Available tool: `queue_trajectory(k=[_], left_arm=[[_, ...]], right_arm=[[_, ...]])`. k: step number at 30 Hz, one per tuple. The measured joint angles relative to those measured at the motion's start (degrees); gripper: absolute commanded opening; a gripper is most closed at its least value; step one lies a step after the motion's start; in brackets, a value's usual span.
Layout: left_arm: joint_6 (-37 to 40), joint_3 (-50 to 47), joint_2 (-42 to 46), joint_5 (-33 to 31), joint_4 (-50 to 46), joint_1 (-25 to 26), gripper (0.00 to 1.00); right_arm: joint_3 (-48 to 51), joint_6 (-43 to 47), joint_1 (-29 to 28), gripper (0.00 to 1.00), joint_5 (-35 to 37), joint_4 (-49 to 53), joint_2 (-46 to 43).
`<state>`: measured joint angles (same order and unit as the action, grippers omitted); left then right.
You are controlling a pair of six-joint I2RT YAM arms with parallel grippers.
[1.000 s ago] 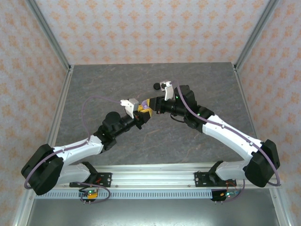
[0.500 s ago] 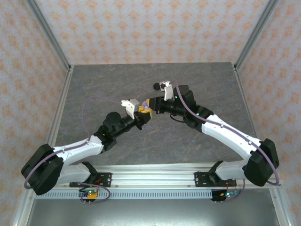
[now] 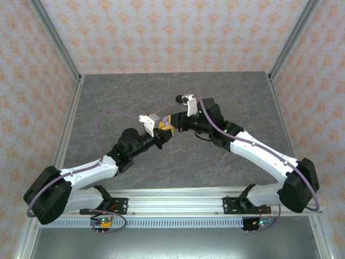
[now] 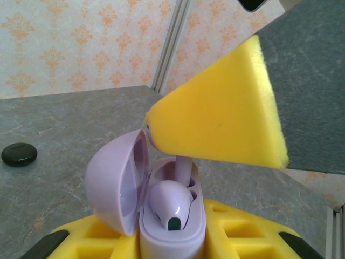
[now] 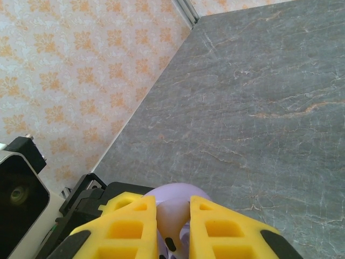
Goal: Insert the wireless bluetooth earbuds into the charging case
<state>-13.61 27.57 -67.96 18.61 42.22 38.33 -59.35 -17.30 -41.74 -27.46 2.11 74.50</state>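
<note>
A: Why is the lilac charging case (image 4: 172, 232) sitting up off the bench (image 4: 59, 124)?

B: The left jaws are gripping it upright with its lid (image 4: 116, 183) hanging open, so the sockets are facing the right jaws. Those are pinching the second lilac earbud (image 4: 182, 168) by its top, holding it stem-down at the free socket beside the seated earbud (image 4: 170, 202).

A: Is any brand showing?

B: Nothing readable on the case or buds. A black disc (image 4: 19, 154) is lying well apart on the bench, unmarked.
</note>
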Motion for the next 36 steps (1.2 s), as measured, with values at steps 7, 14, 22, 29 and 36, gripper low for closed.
queue_trajectory(k=[7, 14, 22, 29, 36], left_arm=[[0.0, 0.0, 0.1, 0.0, -0.6, 0.2, 0.28], [0.0, 0.0, 0.1, -0.7, -0.9, 0.2, 0.28], [0.2, 0.0, 0.1, -1.0, -1.7, 0.2, 0.28], [3.2, 0.3, 0.1, -0.8, -4.2, 0.2, 0.27], [10.0, 2.1, 0.1, 1.8, -10.2, 0.3, 0.28]], right_arm=[[0.0, 0.7, -0.3, 0.28, 0.0, 1.2, 0.0], [-0.1, 1.1, -0.4, 0.40, 0.0, 2.0, 0.0], [-0.3, 1.1, -0.5, 0.48, 0.9, 3.3, -0.6], [-1.5, 1.0, -0.6, 0.43, 5.6, 6.7, -2.1], [-9.1, 1.2, 0.9, 0.29, 8.2, 15.3, -1.4]])
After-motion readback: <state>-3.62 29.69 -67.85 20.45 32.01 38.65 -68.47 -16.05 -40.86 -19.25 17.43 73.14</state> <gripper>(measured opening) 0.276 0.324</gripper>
